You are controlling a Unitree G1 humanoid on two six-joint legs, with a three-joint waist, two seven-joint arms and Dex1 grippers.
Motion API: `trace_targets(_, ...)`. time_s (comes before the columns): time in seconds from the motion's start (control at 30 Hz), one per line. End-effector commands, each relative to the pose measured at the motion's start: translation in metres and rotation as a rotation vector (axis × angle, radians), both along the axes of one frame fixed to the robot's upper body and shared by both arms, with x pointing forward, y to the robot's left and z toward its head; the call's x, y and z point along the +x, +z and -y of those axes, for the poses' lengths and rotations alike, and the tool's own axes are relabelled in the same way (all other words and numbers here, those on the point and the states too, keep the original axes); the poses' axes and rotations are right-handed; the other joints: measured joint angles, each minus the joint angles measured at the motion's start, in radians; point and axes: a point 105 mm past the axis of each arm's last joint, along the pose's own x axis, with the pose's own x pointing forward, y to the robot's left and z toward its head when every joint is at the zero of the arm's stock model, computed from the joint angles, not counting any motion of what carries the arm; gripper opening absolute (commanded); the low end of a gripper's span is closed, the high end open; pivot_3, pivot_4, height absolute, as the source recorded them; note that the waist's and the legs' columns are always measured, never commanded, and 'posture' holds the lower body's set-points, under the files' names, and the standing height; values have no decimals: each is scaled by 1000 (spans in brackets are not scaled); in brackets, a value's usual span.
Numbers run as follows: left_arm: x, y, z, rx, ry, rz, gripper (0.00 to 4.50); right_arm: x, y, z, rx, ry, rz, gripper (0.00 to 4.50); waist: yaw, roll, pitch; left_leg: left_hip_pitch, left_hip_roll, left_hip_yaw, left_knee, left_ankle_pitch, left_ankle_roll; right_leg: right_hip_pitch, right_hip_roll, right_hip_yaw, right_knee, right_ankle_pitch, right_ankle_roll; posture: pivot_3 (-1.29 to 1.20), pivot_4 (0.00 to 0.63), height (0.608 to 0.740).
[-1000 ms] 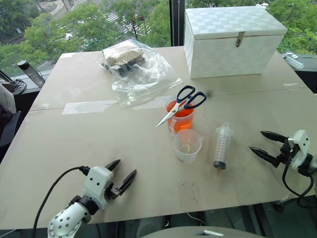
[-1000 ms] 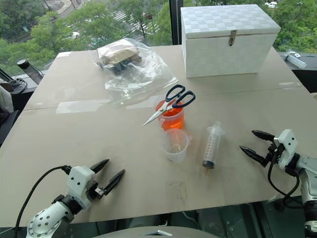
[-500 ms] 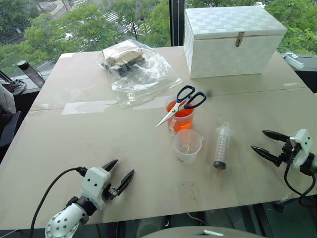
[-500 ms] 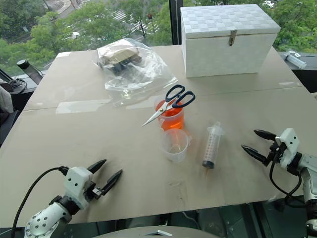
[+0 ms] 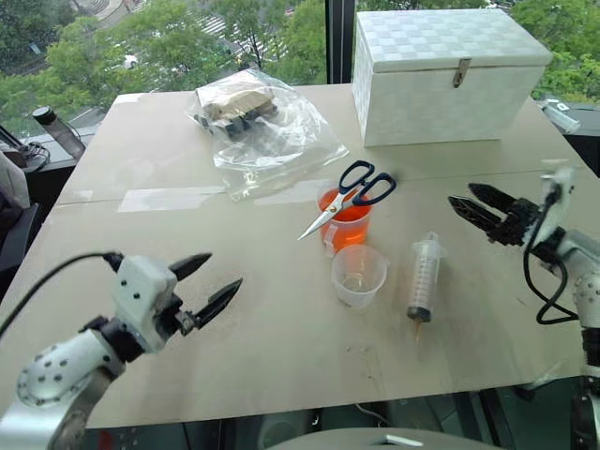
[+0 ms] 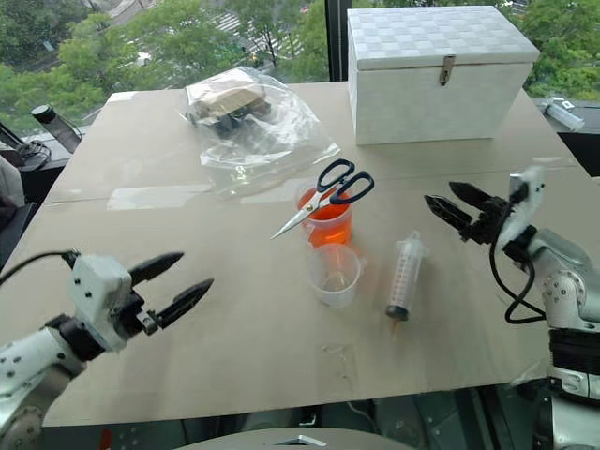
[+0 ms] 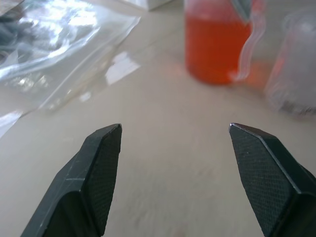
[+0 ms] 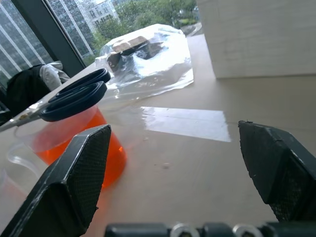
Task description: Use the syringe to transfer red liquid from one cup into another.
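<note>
Head view: syringe [image 5: 423,278] lies flat on the table [image 5: 141,234], nozzle toward the near edge, just right of the empty colourless cup [image 5: 357,276]. Behind that cup stands the orange-red cup [image 5: 343,218] holding red liquid [image 5: 345,228], black-handled scissors [image 5: 349,196] resting across its rim. Left gripper [image 5: 208,285] hovers over the table's near-left, fingers apart, empty. Right gripper [image 5: 472,205] hangs right of the syringe, fingers apart, empty. Left wrist view: spread fingertips [image 7: 101,148] face the orange-red cup. Right wrist view: wide-spread fingers [image 8: 81,163] frame bare table and tape, plastic bag [image 8: 148,59] beyond, scissors off to the left.
</note>
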Motion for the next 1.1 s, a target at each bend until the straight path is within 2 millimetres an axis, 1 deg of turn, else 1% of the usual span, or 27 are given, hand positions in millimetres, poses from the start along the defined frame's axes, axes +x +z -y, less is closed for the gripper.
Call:
trace_targets(0.03,-10,31,26,-30,-129,34,3506,-2,9,-24,43,60,-106,4406,-2,0,0,0,0,0,0,0,0,0,0,0,0,0,0,0,150,740)
trace_targets(0.17,-14,45,45,-24,-223,9,3506,0,15,-47,111,114,-201,4406,-2,0,1,-2,-1,1,-1,2,-4,-3,1,0,-1,0,0,0,150,740)
trace_targets(0.23,-15,47,51,-9,-245,-9,3506,3,19,-57,146,132,-235,4406,-3,0,1,-8,-1,1,-1,3,-5,-9,1,1,2,0,0,0,150,740)
trace_targets(0.27,-16,46,52,0,-250,-19,3506,4,21,-60,161,139,-242,4406,-4,0,1,-12,-1,1,1,4,-6,-13,2,1,4,0,1,0,150,740)
trace_targets(0.3,-16,46,54,3,-256,-28,3506,4,22,-64,167,150,-253,4406,-3,0,1,-13,-1,0,1,4,-6,-14,3,1,4,0,1,0,150,740)
trace_targets(0.47,-15,46,58,11,-254,-42,3506,2,32,-85,206,214,-268,4406,2,-1,1,-14,-1,0,3,4,-6,-14,4,1,3,0,1,0,150,740)
trace_targets(0.57,-13,43,58,18,-244,-48,3506,5,37,-92,214,205,-255,4406,0,-1,1,-14,-1,1,4,4,-6,-14,5,1,4,0,1,0,150,740)
trace_targets(0.67,-12,42,58,14,-240,-52,3506,8,46,-92,241,197,-241,3606,0,-1,1,-14,-1,1,4,4,-6,-14,6,1,5,0,1,0,150,740)
trace_targets(0.7,-12,42,58,13,-238,-52,3506,7,47,-93,245,199,-240,3167,0,-1,1,-14,-1,1,4,4,-6,-14,6,1,5,0,1,0,150,740)
trace_targets(0.73,-11,42,57,11,-236,-51,3506,6,50,-94,246,210,-235,2484,0,-1,1,-14,-1,1,4,4,-6,-14,6,1,5,0,1,0,150,740)
trace_targets(0.77,-10,42,57,11,-233,-48,3506,5,51,-95,252,221,-239,2130,0,-1,1,-14,-1,1,4,4,-6,-14,7,1,5,0,1,0,150,740)
trace_targets(0.8,-9,43,56,12,-228,-44,3506,4,52,-96,260,230,-250,1577,1,-1,1,-14,-1,1,4,4,-6,-14,7,1,4,0,1,0,150,740)
trace_targets(0.83,-8,43,56,17,-221,-38,3506,3,52,-95,260,234,-268,1328,1,-1,1,-14,-1,1,4,4,-6,-14,7,1,4,0,1,0,150,740)
trace_targets(0.87,-7,44,55,23,-217,-34,3506,3,53,-95,264,237,-280,711,0,-1,1,-14,-1,1,4,4,-6,-14,7,1,4,0,1,0,150,740)
trace_targets(0.9,-6,46,56,12,-223,-24,3506,4,56,-93,276,240,-283,279,0,-1,1,-14,-1,1,4,4,-6,-14,7,1,4,0,1,0,150,740)
trace_targets(0.93,-6,48,57,4,-228,-17,3506,4,59,-92,284,242,-283,48,0,-1,1,-14,-1,1,4,4,-6,-14,7,1,5,0,1,0,150,740)
trace_targets(1.0,-5,55,61,-24,-244,5,3506,5,66,-86,313,242,-286,48,0,-1,1,-14,-1,1,5,4,-6,-14,7,1,5,0,1,0,150,740)
trace_targets(1.1,-3,63,65,-57,-264,32,3506,11,83,-64,398,189,-247,48,3,-1,1,-14,-1,1,5,4,-6,-14,7,1,5,1,1,0,150,740)
